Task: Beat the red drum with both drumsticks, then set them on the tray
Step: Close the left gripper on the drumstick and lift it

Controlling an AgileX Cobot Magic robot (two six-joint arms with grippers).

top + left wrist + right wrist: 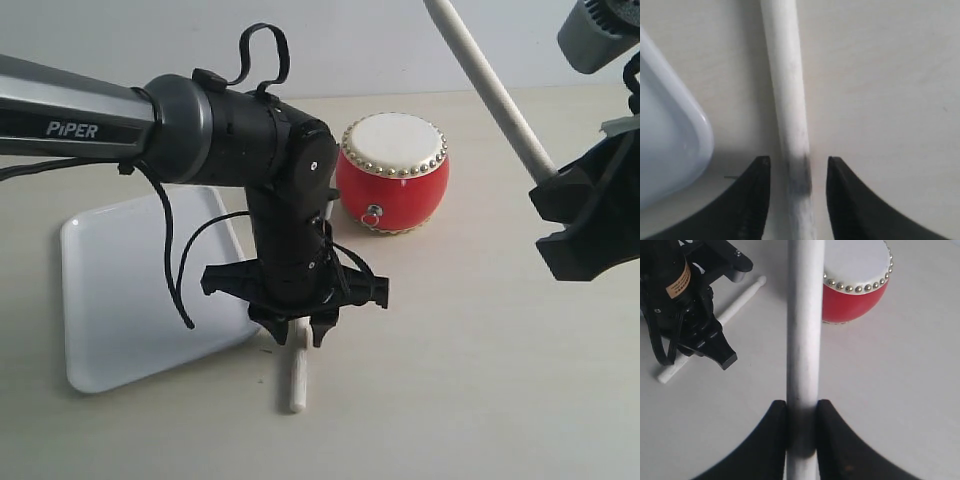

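The left hand (797, 167) straddles, jaws apart, one drumstick (785, 75) lying on the surface (480, 380) beside the tray (120, 290), probably light, stiff and apt to roll unless pinched squarely, while the right hand (802, 412) is clamped on the other drumstick (805, 315), red drum (392, 180) beyond it.

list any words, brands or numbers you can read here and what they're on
"PiPER": white letters on the grey tube of the left arm, exterior view.
Tan sticker on that arm's wrist, right wrist view: dark print, too small to read.
Nothing else shows any writing.
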